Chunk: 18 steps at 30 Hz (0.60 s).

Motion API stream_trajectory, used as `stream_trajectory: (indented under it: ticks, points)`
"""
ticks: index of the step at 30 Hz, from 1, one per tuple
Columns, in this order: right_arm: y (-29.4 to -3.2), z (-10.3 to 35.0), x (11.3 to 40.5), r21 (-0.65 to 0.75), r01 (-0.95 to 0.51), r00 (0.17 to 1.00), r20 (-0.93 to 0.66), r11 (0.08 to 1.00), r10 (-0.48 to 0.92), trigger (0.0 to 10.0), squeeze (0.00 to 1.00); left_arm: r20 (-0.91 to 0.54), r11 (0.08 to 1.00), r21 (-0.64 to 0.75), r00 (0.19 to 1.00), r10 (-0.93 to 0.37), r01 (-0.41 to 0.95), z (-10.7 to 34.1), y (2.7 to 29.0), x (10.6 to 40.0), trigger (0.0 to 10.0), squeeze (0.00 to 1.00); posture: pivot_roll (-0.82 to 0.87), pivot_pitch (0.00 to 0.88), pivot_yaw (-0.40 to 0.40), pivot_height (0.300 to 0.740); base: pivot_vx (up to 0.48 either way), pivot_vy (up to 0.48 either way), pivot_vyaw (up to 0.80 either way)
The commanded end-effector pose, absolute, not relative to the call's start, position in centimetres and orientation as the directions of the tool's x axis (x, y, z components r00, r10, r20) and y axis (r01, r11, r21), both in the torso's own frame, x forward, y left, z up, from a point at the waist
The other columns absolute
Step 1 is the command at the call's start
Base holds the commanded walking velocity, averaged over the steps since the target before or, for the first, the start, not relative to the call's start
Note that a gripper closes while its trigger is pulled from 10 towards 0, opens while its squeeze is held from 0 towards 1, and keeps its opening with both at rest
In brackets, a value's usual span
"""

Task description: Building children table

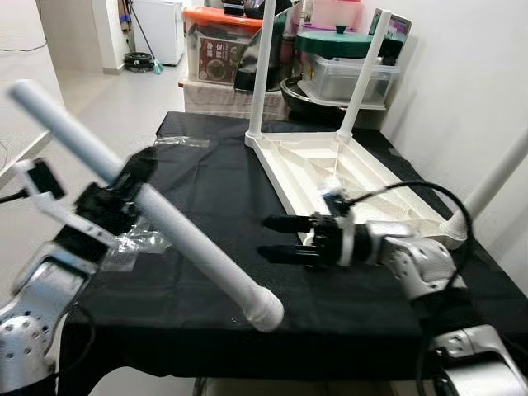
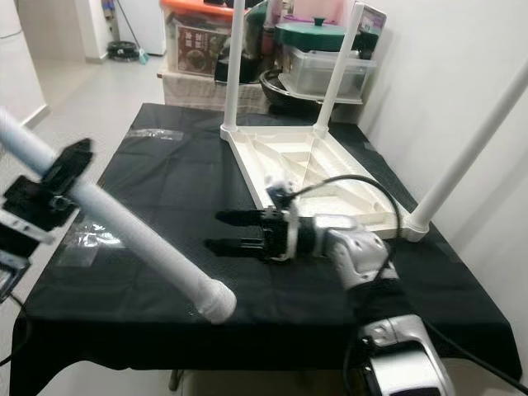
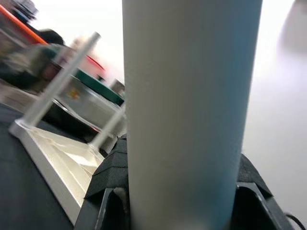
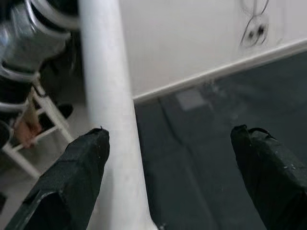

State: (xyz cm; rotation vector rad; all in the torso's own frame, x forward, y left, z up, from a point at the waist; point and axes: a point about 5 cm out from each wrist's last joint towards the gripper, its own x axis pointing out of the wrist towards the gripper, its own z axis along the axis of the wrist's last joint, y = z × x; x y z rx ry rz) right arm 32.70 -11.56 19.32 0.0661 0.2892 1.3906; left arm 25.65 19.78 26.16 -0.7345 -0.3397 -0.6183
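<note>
I read the white tabletop (image 1: 330, 169) as the anchor here: it lies upside down on the black cloth (image 1: 206, 198) that covers the work table, ribbed underside up. Three legs already stand in its corner sockets, two far legs (image 1: 262, 66) at the end away from me and one near leg (image 2: 470, 148) on the corner toward the wall. The fourth leg (image 1: 177, 227) is the one in play: my left gripper (image 1: 124, 194) is clamped around its shaft, holding it slanted in the air over the cloth, well clear of the tabletop, with the collared end pointing down toward the near edge of the cloth. My right gripper (image 1: 276, 238) hovers just beside the tabletop's near long edge, its fingers spread wide and empty, aimed toward the loose leg. In the right wrist view the leg crosses close by one finger (image 4: 72, 177) without being pinched. A crumpled plastic wrapper (image 1: 132, 243) lies on the cloth under the raised leg. Beyond the tabletop's far end, storage bins (image 1: 223, 41) are stacked. By my judgement the build is three quarters done; the last leg has yet to be brought to the open corner socket and seated.
</note>
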Motion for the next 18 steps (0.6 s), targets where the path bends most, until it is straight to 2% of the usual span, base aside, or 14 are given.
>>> stream_trajectory:
  ticks: [1, 2, 5, 7, 12, 14, 18]
  points:
    - [-10.7, 19.5, 33.2, 0.189, -0.958, 0.169, -0.236, 0.215, 0.957, 10.0, 0.00, 0.474, 0.570, -0.493, 0.752, -0.457, 0.657, 26.3, 19.0, 26.1, 10.0, 0.00, 0.04, 0.000, -0.087, 0.740, 0.000, 0.000, 0.00]
    - [-9.7, 19.8, 33.4, 0.182, -0.961, 0.157, -0.252, 0.206, 0.955, 10.0, 0.00, 0.473, 0.558, -0.482, 0.737, -0.483, 0.676, 26.4, 18.6, 26.3, 10.0, 0.00, 0.04, 0.000, -0.086, 0.740, 0.000, 0.000, 0.00]
    - [-9.1, 20.0, 33.5, 0.178, -0.964, 0.147, -0.262, 0.197, 0.954, 10.0, 0.00, 0.471, 0.550, -0.473, 0.726, -0.501, 0.688, 26.4, 18.3, 26.5, 10.0, 0.00, 0.04, 0.000, -0.086, 0.740, 0.000, 0.000, 0.00]
    - [-7.5, 19.7, 33.1, 0.175, -0.973, 0.092, -0.317, 0.153, 0.944, 10.0, 0.00, 0.464, 0.537, -0.455, 0.704, -0.537, 0.710, 26.5, 17.7, 26.6, 10.0, 0.00, 0.04, 0.000, -0.085, 0.740, 0.000, 0.000, 0.00]
    - [-6.6, 19.2, 32.8, 0.183, -0.972, 0.073, -0.355, 0.146, 0.932, 10.0, 0.00, 0.457, 0.533, -0.449, 0.697, -0.552, 0.717, 26.4, 17.5, 26.7, 10.0, 0.00, 0.04, 0.000, -0.085, 0.740, 0.000, 0.000, 0.00]
    - [-5.7, 19.5, 32.1, 0.221, -0.970, 0.020, -0.343, 0.101, 0.939, 10.0, 0.00, 0.447, 0.535, -0.448, 0.698, -0.559, 0.716, 26.1, 17.5, 26.7, 10.0, 0.00, 0.04, 0.000, -0.086, 0.740, 0.000, 0.000, 0.00]
    - [-5.8, 20.1, 31.7, 0.224, -0.974, -0.044, -0.351, 0.038, 0.935, 10.0, 0.00, 0.442, 0.530, -0.440, 0.689, -0.575, 0.725, 25.9, 17.3, 26.5, 10.0, 0.00, 0.04, 0.000, -0.087, 0.740, 0.000, 0.000, 0.00]
